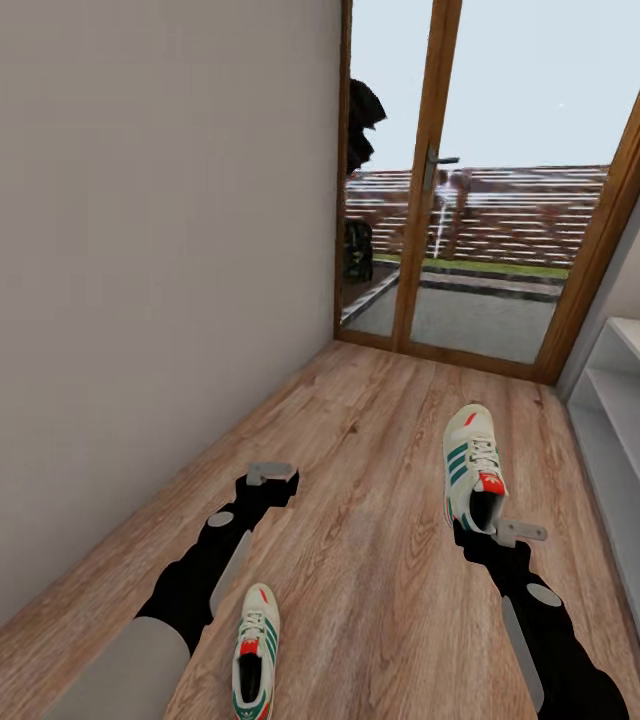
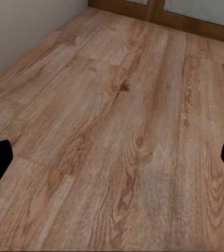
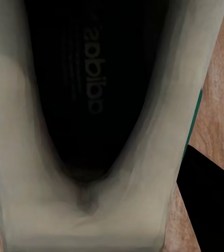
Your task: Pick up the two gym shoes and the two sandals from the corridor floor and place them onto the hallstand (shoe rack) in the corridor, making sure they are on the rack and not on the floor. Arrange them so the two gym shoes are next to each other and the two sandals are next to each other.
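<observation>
Two gym shoes point(image 1: 472, 462) point(image 1: 255, 655) well apart, bare corridor floor point(image 1: 360, 560) between.

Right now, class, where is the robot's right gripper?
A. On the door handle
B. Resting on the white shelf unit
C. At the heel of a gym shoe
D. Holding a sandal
C: in the head view the right gripper sits at the heel of the farther gym shoe, whose heel opening shows close up in the right wrist view.

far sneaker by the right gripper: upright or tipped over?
Upright. The far sneaker sits sole-down on the wood floor, laces and opening facing up. The right gripper is at its heel; the right wrist view looks straight into the opening.
</observation>
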Controlling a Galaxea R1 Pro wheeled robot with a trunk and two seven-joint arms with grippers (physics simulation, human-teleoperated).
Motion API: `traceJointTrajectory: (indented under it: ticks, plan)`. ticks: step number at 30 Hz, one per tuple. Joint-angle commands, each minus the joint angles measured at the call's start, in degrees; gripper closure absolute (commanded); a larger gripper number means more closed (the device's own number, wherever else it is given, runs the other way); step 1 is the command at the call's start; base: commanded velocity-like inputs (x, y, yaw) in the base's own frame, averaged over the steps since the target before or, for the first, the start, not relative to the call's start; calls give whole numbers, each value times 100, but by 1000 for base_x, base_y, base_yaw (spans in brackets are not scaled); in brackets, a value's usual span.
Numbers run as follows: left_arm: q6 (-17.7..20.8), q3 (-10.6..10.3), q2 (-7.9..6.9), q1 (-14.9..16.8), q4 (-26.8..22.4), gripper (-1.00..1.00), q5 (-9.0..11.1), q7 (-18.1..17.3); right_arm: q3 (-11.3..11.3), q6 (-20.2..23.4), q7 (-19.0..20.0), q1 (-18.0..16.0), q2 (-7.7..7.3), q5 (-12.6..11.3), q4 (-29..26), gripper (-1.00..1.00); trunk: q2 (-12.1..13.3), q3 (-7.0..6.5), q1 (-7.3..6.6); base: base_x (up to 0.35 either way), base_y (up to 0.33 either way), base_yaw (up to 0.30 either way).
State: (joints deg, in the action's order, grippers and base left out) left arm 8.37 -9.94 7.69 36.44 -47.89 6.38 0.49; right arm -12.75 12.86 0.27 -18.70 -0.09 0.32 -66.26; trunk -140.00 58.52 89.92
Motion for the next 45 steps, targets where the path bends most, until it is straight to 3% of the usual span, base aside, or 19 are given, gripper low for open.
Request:
traceJointTrajectory:
  ticks: [1,6,12,17,23,28,45]
  plan:
    - [-38,-7,0,1,69,-100,59,23,-3,33,1,-2,0,4,-9,100,-2,5,-1,0,0,1]
    - [-1060,-8,5,-4,914,-100,62,503,-4,38,5,-2,-13,4,-14,100,-2,5,-1,0,0,0]
    - [-1837,-9,61,-12,1586,-100,59,1056,14,281,11,-2,-30,-32,-11,100,-2,5,-1,0,0,0]
    - [-2012,-7,67,-14,1755,-100,64,1392,16,614,16,-2,-34,-55,-18,100,-2,5,-1,0,0,0]
    - [-2143,-7,66,-20,2068,-100,51,1486,24,692,17,-2,-17,-57,-152,100,-2,5,-1,0,0,0]
    - [-2672,-8,66,-22,2227,-100,48,1490,27,707,14,-2,-23,-58,-406,100,-2,5,-1,0,0,0]
    - [-2820,-10,74,-23,2249,-100,44,1481,27,709,16,-2,-35,-52,-506,100,-2,5,-1,-261,0,0]
